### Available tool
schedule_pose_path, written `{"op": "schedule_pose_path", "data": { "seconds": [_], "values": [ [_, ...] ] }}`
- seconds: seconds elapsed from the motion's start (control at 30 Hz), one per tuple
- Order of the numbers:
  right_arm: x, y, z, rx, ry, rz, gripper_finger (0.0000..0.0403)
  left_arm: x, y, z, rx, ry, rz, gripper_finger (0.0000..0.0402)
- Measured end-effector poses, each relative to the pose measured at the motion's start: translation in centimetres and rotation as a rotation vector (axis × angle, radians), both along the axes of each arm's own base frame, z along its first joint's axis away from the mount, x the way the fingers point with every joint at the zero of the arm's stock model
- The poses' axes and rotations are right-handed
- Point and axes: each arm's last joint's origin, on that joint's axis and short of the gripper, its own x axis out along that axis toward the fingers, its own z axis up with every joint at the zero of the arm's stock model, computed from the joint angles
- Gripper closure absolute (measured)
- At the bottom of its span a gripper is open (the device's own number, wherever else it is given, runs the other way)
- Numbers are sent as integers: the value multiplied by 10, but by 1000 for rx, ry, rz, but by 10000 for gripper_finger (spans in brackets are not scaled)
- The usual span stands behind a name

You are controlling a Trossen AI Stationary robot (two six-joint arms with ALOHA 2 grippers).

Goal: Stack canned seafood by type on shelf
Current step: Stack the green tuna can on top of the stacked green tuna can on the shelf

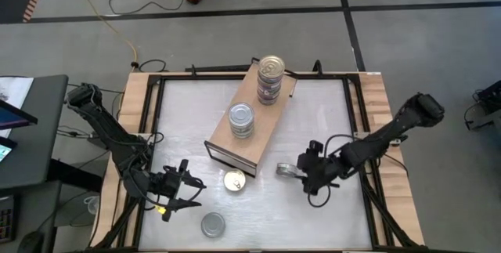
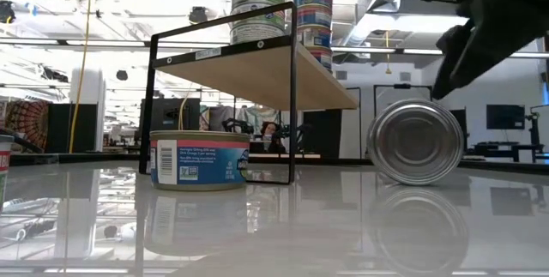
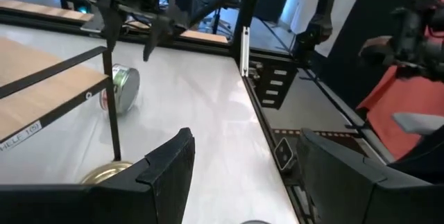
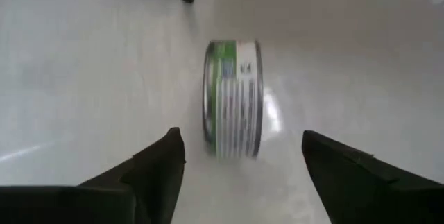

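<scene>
White surface (image 1: pixel 313 128); wooden shelf (image 1: pixel 254 124) set diagonally at centre, carrying two tin stacks (image 1: pixel 269 79), (image 1: pixel 241 120); green-labelled tin (image 4: pixel 232 99) on edge beside shelf's near end, just ahead of right pincer (image 1: pixel 300 168), released; left pincer (image 1: pixel 190 186), spread, empty, near gold-lidded tin (image 1: pixel 234 180).

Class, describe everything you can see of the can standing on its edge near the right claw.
The can is a small flat round metal tin with a green-and-white label round its side and a plain silver end face. It stands on its rim on the white table, beside the shelf's near end. The open right claw sits just behind it; nothing grips it.
</scene>
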Motion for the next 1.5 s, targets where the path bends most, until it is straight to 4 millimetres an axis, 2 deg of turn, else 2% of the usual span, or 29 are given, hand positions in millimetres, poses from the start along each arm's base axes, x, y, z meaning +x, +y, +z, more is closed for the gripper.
{"op": "schedule_pose_path", "data": {
  "seconds": [0.17, 0.47, 0.63, 0.83, 0.9, 1.03, 1.1, 1.23, 1.33, 1.5],
  "values": [
    [10, 13, -11, -97, -4, 3, 83, 0, 0, 0, -21, 4, 5, 162],
    [24, 21, -37, -133, 49, -14, 93, 0, 0, 0, -36, 8, 6, 162],
    [24, 24, -45, -153, 73, -9, 145, 0, 0, 0, -54, 12, 9, 162],
    [18, 28, -45, -184, 93, 14, 242, 2, 1, 0, -96, 13, 58, 162],
    [15, 28, -42, -190, 97, 25, 246, 8, 0, -2, -98, -9, 90, 162],
    [17, 29, -24, -217, 96, 38, 246, 26, -5, -1, -122, -81, -51, 162],
    [19, 29, -8, -268, 94, 24, 246, 33, -4, -1, -127, -105, -127, 162],
    [25, 29, 28, -402, 68, 20, 234, 43, 9, 2, -104, -123, -158, 162],
    [32, 30, 56, -519, 13, 46, 225, 43, 19, 10, -63, -162, -185, 162],
    [45, 29, 102, -766, -68, 115, 246, 27, 42, 28, 26, -206, -183, 162]
  ]
}}
